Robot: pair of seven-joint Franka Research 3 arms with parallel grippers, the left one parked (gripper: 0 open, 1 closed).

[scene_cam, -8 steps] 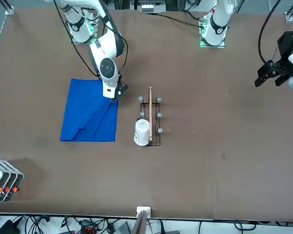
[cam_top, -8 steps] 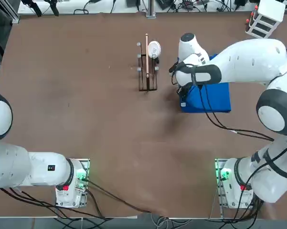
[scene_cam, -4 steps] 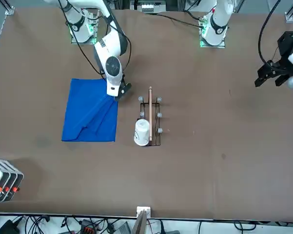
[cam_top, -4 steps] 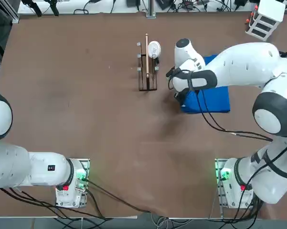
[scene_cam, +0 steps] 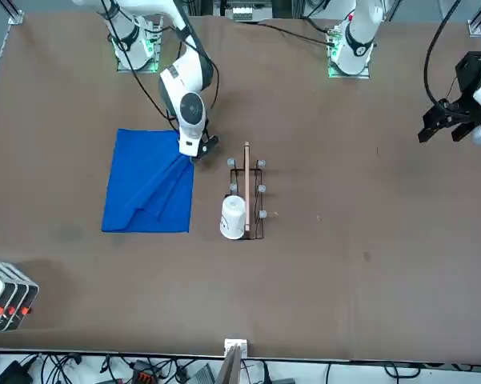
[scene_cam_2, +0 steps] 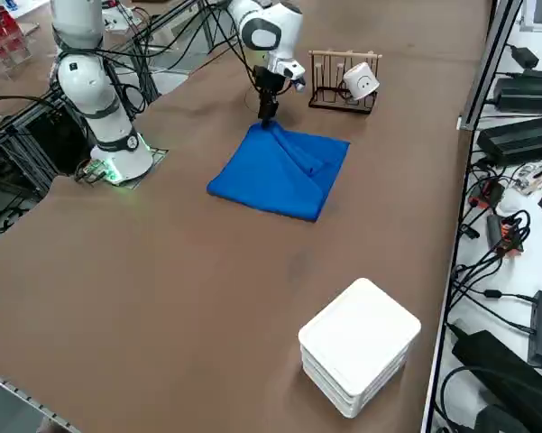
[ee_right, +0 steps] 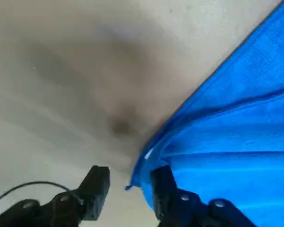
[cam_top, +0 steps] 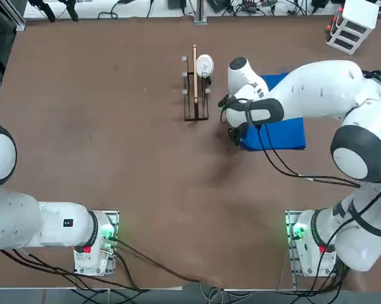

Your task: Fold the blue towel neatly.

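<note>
The blue towel (scene_cam: 148,182) lay on the brown table (scene_cam: 344,240), right of its middle by the robot's reckoning, already doubled over, with loose ridges running across its upper layer. The right gripper (ee_right: 127,187) stood low at the towel corner nearest the wooden rack (scene_cam: 246,192), on the side toward the robot. In the wrist view its fingers (ee_right: 97,182) were parted with a narrow gap, and the tip of the layered corner poked into that gap; whether either finger actually touched the cloth could not be told.

The risk from here was mostly in the grip. If the fingers closed with so little cloth between them, they might catch only one layer, or none, and the fold would open or skew. A sideways pull could also drag the whole towel and deepen the ridges. The rack, with a white cup (scene_cam: 234,216) lying on it, stood just beside the towel, so a wide swing could knock it.
</note>
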